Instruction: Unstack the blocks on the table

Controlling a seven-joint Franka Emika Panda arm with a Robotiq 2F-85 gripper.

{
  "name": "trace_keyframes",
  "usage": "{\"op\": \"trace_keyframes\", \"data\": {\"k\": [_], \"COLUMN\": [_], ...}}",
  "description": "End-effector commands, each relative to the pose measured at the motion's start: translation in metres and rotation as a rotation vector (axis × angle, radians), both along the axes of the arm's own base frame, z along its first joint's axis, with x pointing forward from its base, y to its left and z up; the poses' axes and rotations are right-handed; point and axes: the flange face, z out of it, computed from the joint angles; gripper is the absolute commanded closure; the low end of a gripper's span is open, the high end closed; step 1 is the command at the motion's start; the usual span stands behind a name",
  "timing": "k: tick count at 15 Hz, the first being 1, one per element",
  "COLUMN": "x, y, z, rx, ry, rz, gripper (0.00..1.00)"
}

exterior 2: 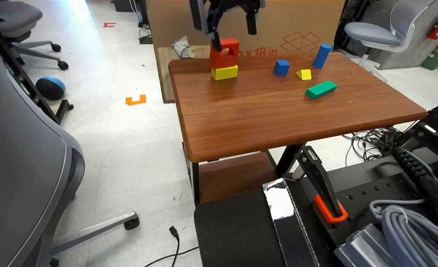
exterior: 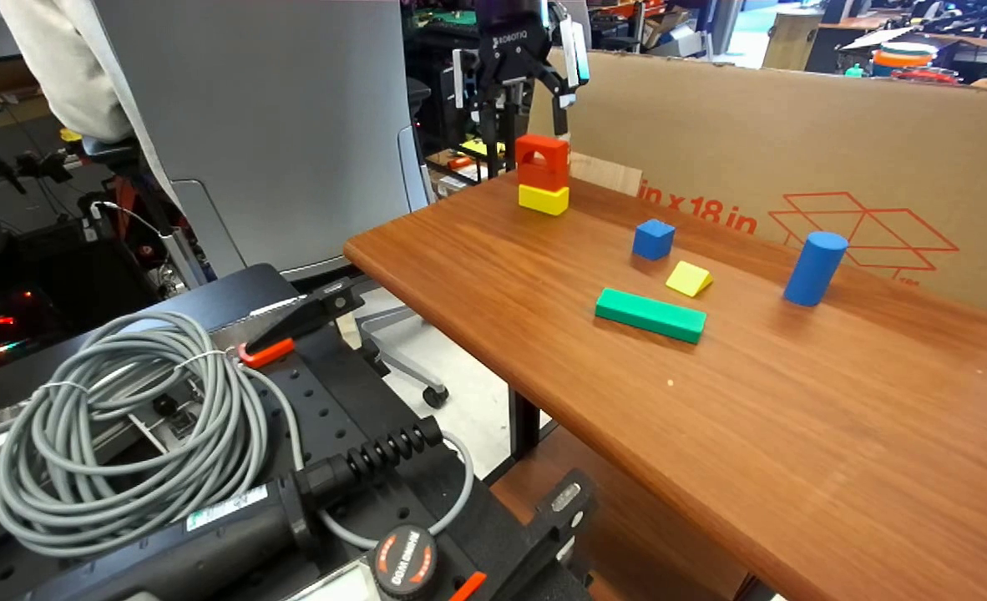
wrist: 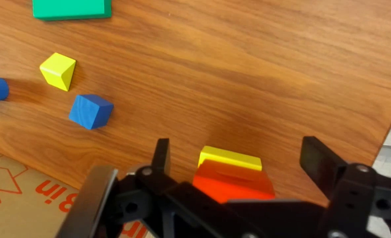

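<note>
A stack stands near a corner of the table [exterior: 794, 434]. Its bottom is a yellow block [exterior: 544, 200] [exterior 2: 225, 73] [wrist: 232, 157]. On it sits red [exterior: 544, 177] [exterior 2: 224, 62] [wrist: 232, 185] with an arched opening; I cannot tell if the red is one piece or two. My gripper [exterior: 525, 125] [exterior 2: 234, 35] [wrist: 238, 147] is open and empty above the stack, one finger to each side in the wrist view. Apart from it lie a blue cube [exterior: 653, 239] [wrist: 89, 112], a yellow wedge [exterior: 689, 279] [wrist: 57, 70], a green bar [exterior: 650, 315] [wrist: 71, 9] and an upright blue cylinder [exterior: 815, 269].
A cardboard panel [exterior: 711, 125] stands along the table edge behind the blocks. A grey office chair [exterior 2: 30, 148] is beside the table. A black bench with coiled grey cable [exterior: 134, 434] and clamps lies in front.
</note>
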Motion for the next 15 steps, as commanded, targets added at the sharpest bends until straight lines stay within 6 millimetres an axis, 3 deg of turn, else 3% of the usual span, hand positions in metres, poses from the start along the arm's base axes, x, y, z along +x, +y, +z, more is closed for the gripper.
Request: {"op": "trace_keyframes", "data": {"k": [1, 6, 15], "x": [-0.019, -0.023, 0.003], "y": [-0.019, -0.026, -0.034], "z": [0.009, 0.010, 0.005], "rx": [-0.012, 0.004, 0.064], "ry": [-0.023, 0.002, 0.043], "rz": [-0.024, -0.036, -0.100], "gripper": [0.00, 0.00, 0.00]}}
